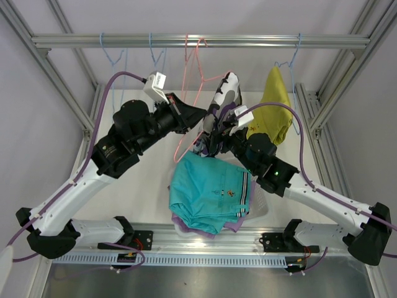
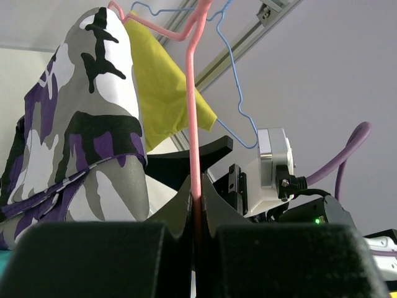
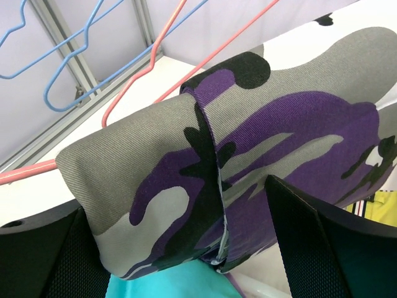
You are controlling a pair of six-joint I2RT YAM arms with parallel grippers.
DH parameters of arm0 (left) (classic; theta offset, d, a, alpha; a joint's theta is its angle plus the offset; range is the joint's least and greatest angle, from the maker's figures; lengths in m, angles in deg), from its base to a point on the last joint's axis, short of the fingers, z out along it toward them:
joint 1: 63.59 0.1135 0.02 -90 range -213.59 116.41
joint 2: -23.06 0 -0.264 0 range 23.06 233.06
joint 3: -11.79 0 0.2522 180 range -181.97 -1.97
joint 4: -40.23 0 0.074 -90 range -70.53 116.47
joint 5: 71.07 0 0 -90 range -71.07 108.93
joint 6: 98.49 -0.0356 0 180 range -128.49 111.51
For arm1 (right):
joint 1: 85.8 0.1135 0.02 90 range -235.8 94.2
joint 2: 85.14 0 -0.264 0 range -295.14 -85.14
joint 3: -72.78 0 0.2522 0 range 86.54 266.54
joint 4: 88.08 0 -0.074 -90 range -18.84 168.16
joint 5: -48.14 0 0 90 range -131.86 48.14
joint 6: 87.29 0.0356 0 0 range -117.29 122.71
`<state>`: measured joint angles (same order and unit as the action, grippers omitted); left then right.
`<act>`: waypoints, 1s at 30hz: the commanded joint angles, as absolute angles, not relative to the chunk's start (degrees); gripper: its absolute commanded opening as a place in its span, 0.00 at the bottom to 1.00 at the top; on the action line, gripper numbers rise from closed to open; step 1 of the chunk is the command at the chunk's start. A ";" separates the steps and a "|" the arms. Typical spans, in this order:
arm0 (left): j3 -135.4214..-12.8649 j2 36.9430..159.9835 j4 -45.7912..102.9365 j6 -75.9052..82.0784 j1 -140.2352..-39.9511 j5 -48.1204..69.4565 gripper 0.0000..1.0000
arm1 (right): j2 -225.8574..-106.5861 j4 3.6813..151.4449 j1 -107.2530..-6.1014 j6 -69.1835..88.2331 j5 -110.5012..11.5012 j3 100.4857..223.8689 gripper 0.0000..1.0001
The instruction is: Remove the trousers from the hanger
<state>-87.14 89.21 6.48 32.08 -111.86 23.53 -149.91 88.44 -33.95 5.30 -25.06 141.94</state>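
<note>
The purple-grey-white camouflage trousers (image 1: 224,93) hang folded over a pink hanger (image 1: 197,87) on the top rail. My left gripper (image 1: 193,115) is shut on the hanger's pink wire (image 2: 197,186), left of the trousers (image 2: 93,124). My right gripper (image 1: 214,133) stands open below, its fingers (image 3: 322,248) wide on either side of the trousers' hanging fold (image 3: 248,143). The mustard trousers (image 1: 273,112) hang on a blue hanger (image 2: 239,112) to the right. Teal trousers (image 1: 211,195) lie on top of a pile, with lilac cloth (image 1: 186,225) under them.
The pile lies in a white bin (image 1: 263,208) between the arm bases. Two empty blue hangers (image 1: 115,56) (image 1: 156,56) hang on the rail (image 1: 260,41) to the left. Frame posts slant down at both sides.
</note>
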 commanded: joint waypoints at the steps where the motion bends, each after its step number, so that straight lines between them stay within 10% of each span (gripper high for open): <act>1: -92.06 84.76 18.12 29.39 -112.37 24.99 0.00 | -148.33 86.77 -35.09 5.70 -24.98 141.74 0.92; 30: -91.62 84.14 17.77 26.75 -117.65 29.65 0.00 | -154.74 97.22 -38.69 3.15 -19.36 144.54 0.91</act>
<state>-87.14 88.97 5.80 28.48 -116.30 29.43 -151.88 90.89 -37.07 5.13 -25.48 141.46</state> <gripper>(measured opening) 0.036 0.915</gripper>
